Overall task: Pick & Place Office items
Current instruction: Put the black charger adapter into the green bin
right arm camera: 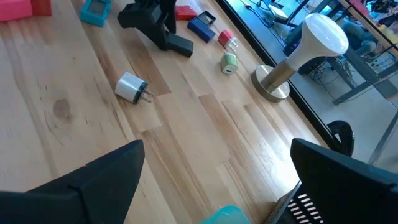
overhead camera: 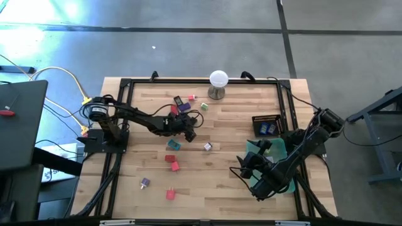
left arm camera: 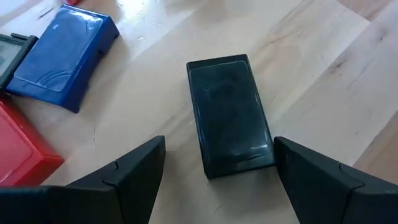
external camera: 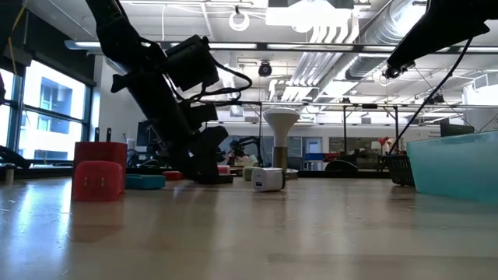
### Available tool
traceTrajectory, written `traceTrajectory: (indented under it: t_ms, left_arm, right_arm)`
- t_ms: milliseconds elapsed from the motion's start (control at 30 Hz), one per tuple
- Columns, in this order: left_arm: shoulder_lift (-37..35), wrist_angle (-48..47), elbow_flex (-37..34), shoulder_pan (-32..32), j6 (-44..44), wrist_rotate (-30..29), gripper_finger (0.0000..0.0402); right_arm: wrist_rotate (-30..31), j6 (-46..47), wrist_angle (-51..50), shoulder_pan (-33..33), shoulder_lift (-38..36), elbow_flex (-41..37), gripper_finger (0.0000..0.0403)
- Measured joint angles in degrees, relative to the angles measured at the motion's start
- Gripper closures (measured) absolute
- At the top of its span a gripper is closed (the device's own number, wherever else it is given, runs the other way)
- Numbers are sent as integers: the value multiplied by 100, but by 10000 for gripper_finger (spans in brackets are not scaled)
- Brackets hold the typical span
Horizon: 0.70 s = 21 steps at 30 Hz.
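A black block (left arm camera: pixel 231 124) lies flat on the wooden table (overhead camera: pixel 226 182), left of its middle. My left gripper (left arm camera: pixel 219 155) slants down over it, open. Its two fingers stand either side of the block's near end without gripping it. The left wrist view shows the same block (right arm camera: pixel 180 45) in front of that gripper (right arm camera: pixel 163 31). A blue block (left arm camera: pixel 65 56) and a red one (left arm camera: pixel 22 152) lie close beside it. My right gripper (overhead camera: pixel 244 164) hangs open above the table's right part, over the green tray (overhead camera: pixel 279 154), holding nothing.
More small items are scattered about: a white plug (right arm camera: pixel 132 87), a teal piece (overhead camera: pixel 173 145), red and pink pieces (overhead camera: pixel 171 162), a purple one (overhead camera: pixel 145 182). A white ball on a metal stand (overhead camera: pixel 218 81) is at the far edge. A black basket (overhead camera: pixel 266 125) sits far right.
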Motion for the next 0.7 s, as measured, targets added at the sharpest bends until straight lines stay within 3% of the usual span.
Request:
traceTrajectory:
  t_ms: [300, 600, 700]
  left_arm:
    - [211, 336, 11, -27, 175, -75, 156]
    - [218, 345, 11, -110, 301, -71, 248]
    - [194, 332, 4, -213, 544, -217, 254]
  right_arm:
    - [27, -2, 1, 0, 0, 0, 10]
    - [23, 0, 131, 0, 0, 0, 10]
    - [24, -81, 296, 0, 0, 0, 10]
